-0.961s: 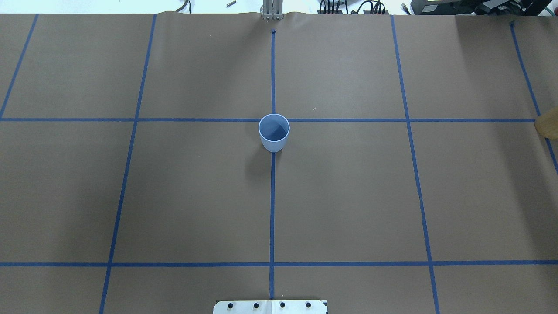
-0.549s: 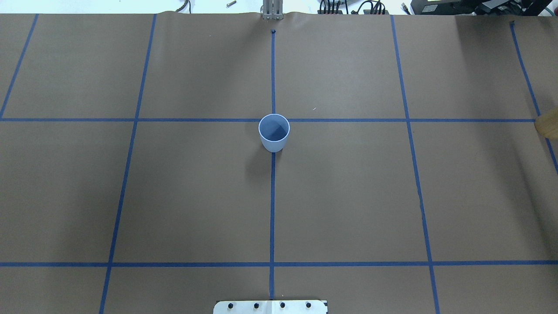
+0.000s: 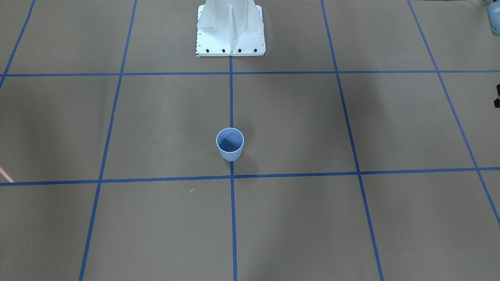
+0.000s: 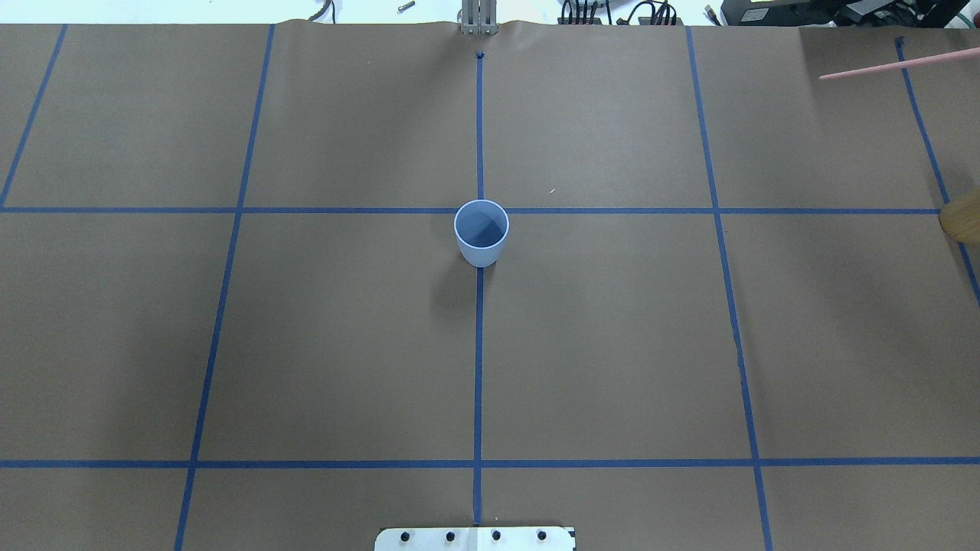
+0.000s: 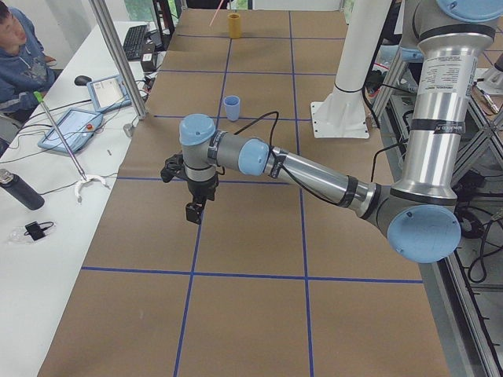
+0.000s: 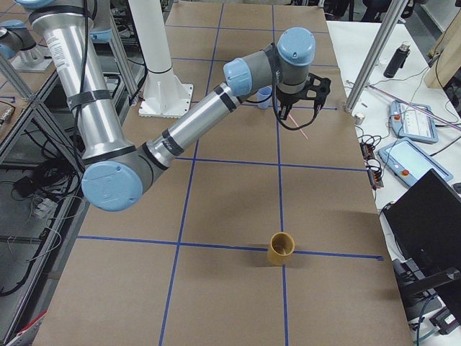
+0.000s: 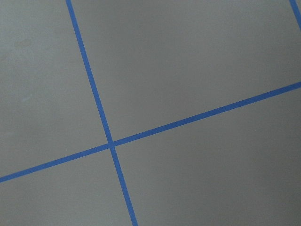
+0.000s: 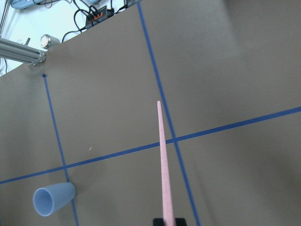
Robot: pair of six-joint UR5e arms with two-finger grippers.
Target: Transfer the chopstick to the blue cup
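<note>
Brown paper surface (image 4: 612, 344), gridded in blue tape (image 4: 478, 367); tablets (image 6: 413, 160) lie alongside. The cup (image 4: 481, 229) stands upright at centre. At its 2 o'clock overhead, the right hand (image 8: 165, 222) clamps the chopstick (image 8: 163, 160), long axis 3-to-9, tip toward 9. The left hand (image 5: 192, 192) is open

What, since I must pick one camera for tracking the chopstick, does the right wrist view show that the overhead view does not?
Only the right wrist view shows the right gripper holding the chopstick at its thick end. Only the overhead view shows the base plate and a tan cup at the right edge. Both show the blue cup, the chopstick's tip and the blue tape lines.
</note>
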